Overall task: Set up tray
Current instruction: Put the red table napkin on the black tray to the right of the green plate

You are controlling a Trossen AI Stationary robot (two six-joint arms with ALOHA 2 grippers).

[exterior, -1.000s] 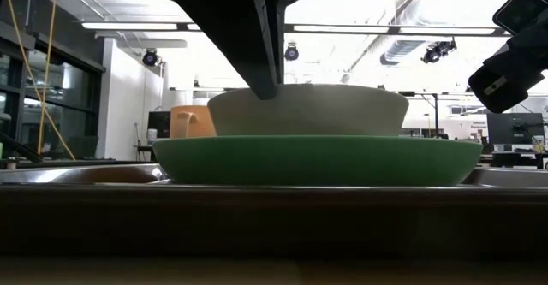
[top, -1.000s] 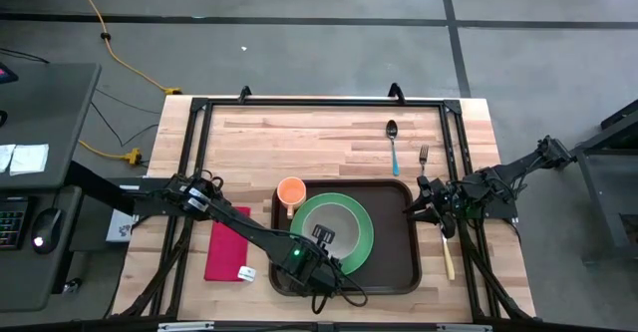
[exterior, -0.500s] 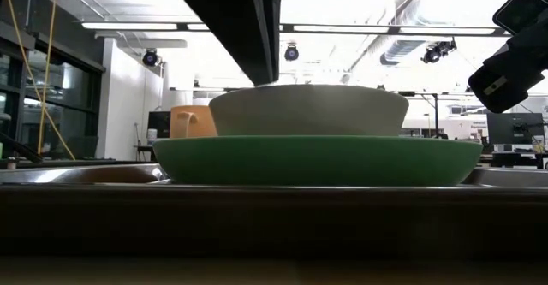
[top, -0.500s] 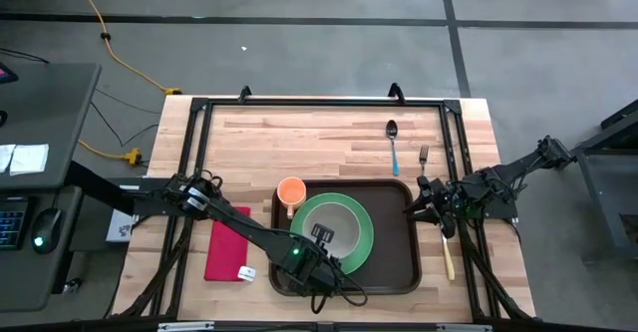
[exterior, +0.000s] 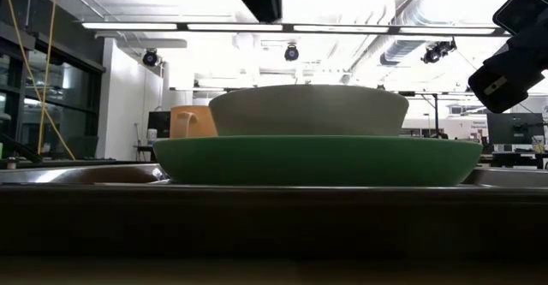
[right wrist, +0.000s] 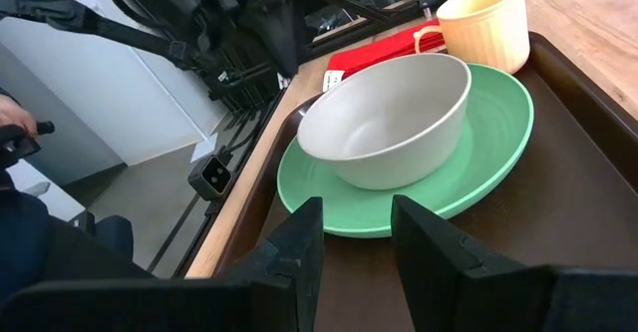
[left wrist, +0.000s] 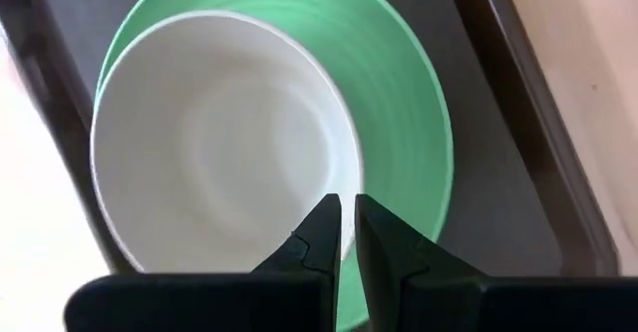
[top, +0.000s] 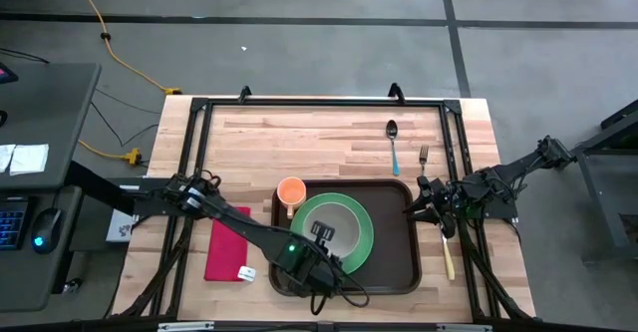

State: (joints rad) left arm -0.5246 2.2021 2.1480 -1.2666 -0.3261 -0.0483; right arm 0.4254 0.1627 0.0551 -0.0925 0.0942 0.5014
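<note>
Our left claw (left wrist: 347, 234) hovers directly above the white bowl (left wrist: 224, 138), fingers nearly together and gripping nothing, with the bowl seated in the green plate (top: 334, 230) on the tray (top: 391, 258). Our right claw (right wrist: 353, 234) hangs at the tray's right end with its fingers parted and empty, looking along the tray's long axis. The tray lies across the surface (top: 319, 138) between both arms; we judge the left nearer its load.

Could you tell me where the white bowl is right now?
In the high view, the white bowl sits on the green plate inside the tray.
</note>
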